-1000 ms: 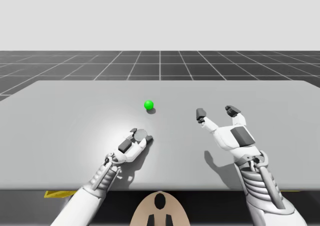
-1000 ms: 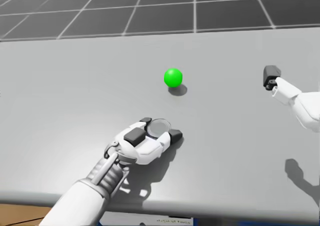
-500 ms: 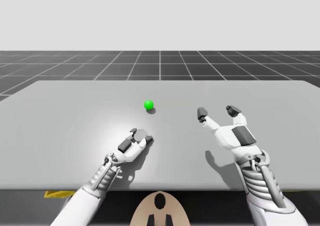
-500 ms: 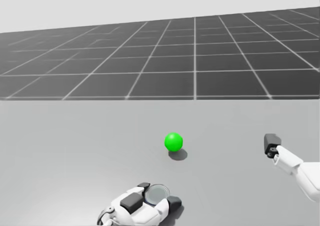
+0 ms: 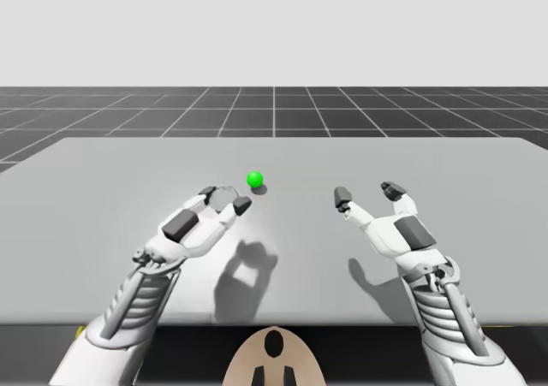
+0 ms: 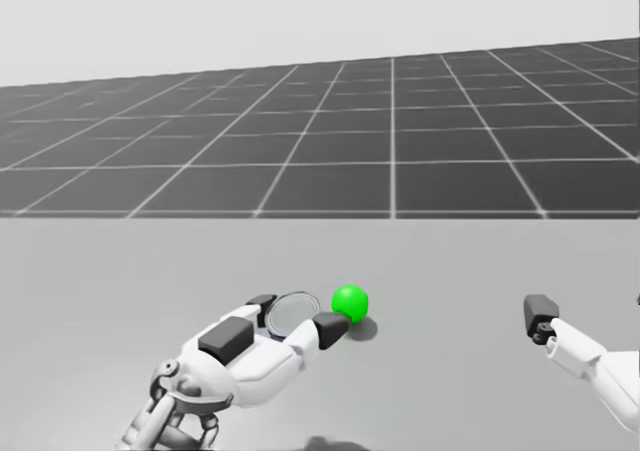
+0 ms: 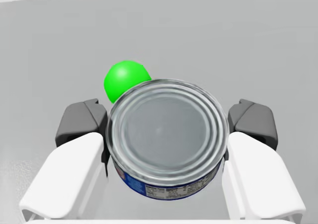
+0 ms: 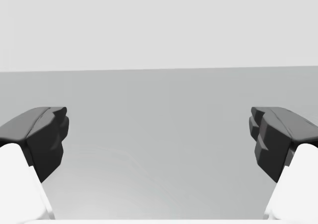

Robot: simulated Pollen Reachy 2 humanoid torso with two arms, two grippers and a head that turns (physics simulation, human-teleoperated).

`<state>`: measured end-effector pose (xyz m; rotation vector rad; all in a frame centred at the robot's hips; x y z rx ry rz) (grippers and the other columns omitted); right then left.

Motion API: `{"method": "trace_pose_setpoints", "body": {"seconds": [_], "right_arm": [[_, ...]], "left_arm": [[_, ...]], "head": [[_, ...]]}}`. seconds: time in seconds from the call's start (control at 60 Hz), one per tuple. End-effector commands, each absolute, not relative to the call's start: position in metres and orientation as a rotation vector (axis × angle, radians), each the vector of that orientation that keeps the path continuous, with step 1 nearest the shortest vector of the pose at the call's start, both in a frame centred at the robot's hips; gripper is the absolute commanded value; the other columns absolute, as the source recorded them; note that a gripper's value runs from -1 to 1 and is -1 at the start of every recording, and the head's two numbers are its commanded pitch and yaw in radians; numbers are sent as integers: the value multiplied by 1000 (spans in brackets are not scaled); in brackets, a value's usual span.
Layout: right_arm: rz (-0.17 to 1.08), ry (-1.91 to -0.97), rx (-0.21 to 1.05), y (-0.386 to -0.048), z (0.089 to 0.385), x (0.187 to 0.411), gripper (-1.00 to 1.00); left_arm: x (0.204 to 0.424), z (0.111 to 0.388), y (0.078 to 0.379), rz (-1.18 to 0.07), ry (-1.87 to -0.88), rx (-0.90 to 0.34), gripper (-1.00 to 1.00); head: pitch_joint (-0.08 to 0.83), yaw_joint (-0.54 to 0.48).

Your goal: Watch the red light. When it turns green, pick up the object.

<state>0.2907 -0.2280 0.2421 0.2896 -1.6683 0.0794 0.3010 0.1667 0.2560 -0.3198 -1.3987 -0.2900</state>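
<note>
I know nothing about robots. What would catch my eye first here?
The bright green light stands out at once, near the middle of the grey table. Right beside it, my left gripper is shut on a short, silver-topped can, held above the table with its shadow below. My right gripper hovers open and empty off to the side.

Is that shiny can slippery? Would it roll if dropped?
Maybe slippery: the can shows a smooth round side where my left gripper pinches it. It looks metal, so probably stiff. Lying sideways it could roll; flat, it looks too squat to tip.
</note>
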Motion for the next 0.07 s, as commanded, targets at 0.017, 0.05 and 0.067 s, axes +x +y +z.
{"method": "trace_pose_setpoints", "body": {"seconds": [0.017,0.05,0.067], "right_arm": [[96,-1669,298,-227,241,290,-1000],[98,-1666,296,-227,241,290,-1000],[99,-1666,297,-227,241,290,-1000]], "left_arm": [[290,344,165,-300,-1612,-332,971],[281,366,165,-307,-1672,-328,976],[279,371,165,-310,-1687,-329,976]], "head": [[279,156],[277,156],[276,156]]}}
